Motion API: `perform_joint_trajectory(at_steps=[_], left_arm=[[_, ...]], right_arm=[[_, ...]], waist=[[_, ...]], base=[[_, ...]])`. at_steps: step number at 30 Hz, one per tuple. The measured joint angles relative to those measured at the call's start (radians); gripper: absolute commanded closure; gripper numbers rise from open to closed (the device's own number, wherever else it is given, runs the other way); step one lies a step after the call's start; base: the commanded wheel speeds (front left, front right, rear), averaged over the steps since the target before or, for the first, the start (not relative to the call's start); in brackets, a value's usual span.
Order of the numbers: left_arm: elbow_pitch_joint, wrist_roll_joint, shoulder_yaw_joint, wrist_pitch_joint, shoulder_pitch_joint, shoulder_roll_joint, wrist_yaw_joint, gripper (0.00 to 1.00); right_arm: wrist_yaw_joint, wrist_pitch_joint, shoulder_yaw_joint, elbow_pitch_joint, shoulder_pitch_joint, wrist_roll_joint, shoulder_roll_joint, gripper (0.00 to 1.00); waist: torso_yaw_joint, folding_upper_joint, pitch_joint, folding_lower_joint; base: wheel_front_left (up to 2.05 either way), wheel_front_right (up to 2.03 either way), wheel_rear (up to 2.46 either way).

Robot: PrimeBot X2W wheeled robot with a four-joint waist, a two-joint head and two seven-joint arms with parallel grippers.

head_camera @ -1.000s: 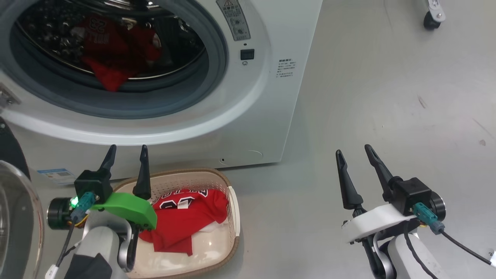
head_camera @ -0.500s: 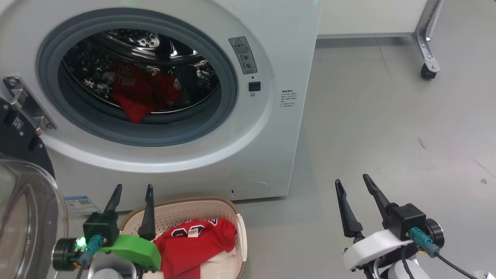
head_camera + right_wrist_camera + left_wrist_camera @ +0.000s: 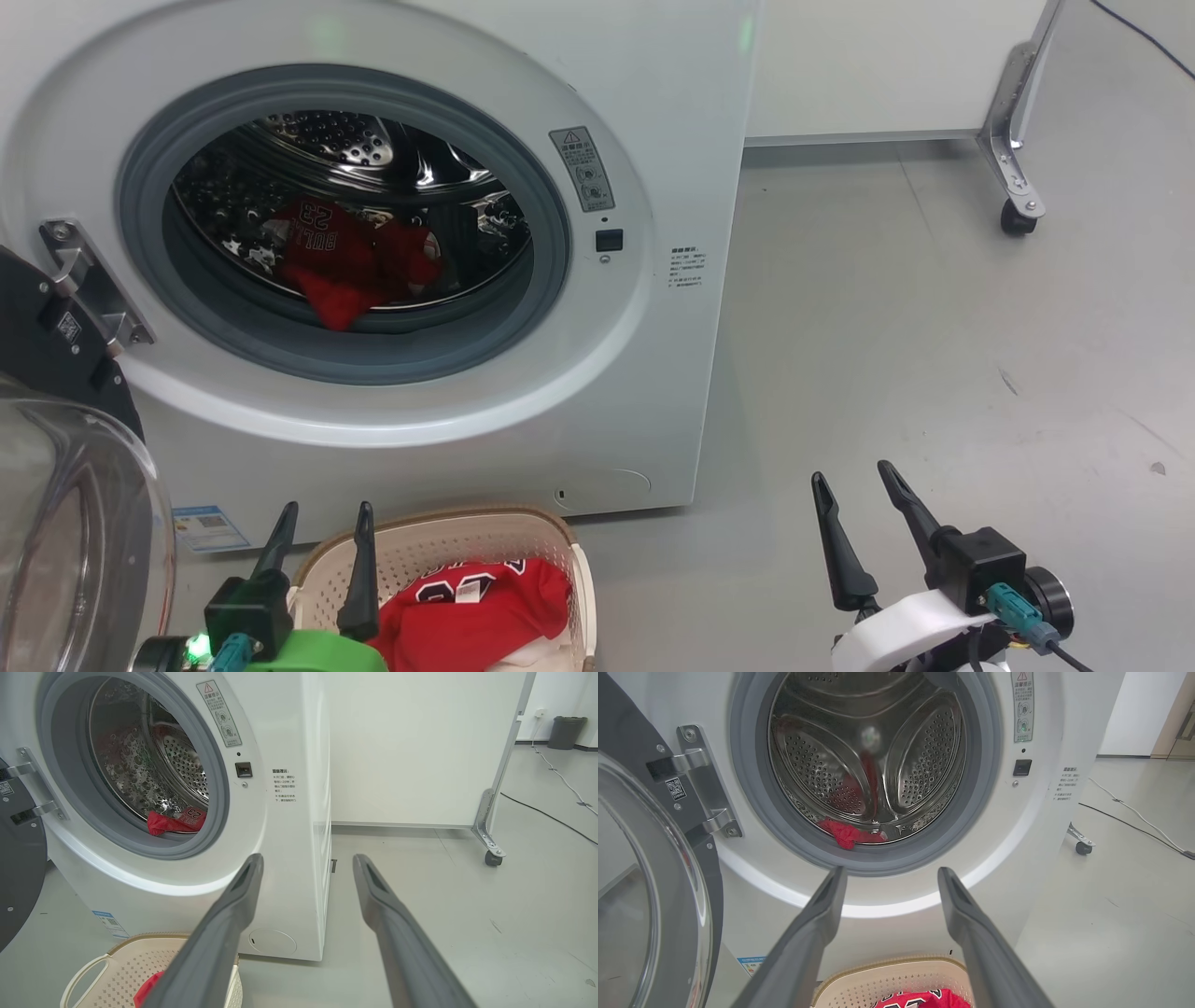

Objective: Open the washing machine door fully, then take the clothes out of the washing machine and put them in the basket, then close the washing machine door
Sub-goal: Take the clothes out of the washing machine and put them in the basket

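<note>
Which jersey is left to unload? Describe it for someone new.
Start at the white washer, door swung open. Past the grey gasket, at the bottom of the steel drum, lies a crumpled red jersey. The other red jersey sits in the cream basket on the floor in front; this one is inside the drum.

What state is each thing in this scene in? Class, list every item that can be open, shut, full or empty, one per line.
washing machine door: open, swung to the robot's left.
washing machine: not yet emptied; red clothes lie in its drum.
basket: upright on the floor, partly filled with a red jersey.
left gripper: open, empty.
right gripper: open, empty.
</note>
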Motion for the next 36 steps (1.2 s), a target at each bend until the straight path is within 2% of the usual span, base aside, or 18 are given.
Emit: perform_joint_trajectory(at_steps=[28, 36], left_arm=[[-0.179, 0.004, -0.010, 0.064, 0.107, 0.002, 0.025, 0.00], [-0.217, 0.008, -0.027, 0.100, 0.110, 0.002, 0.026, 0.00]], right_arm=[[0.004, 0.000, -0.007, -0.020, 0.018, -0.022, 0.003, 0.00], [0.004, 0.000, -0.010, -0.055, 0.018, -0.035, 0.004, 0.00]], waist=[[-0.001, 0.0000, 0.003, 0.0000], [0.004, 0.0000, 0.042, 0.0001]], base=[[0.00, 0.00, 0.00], [0.00, 0.00, 0.00]])
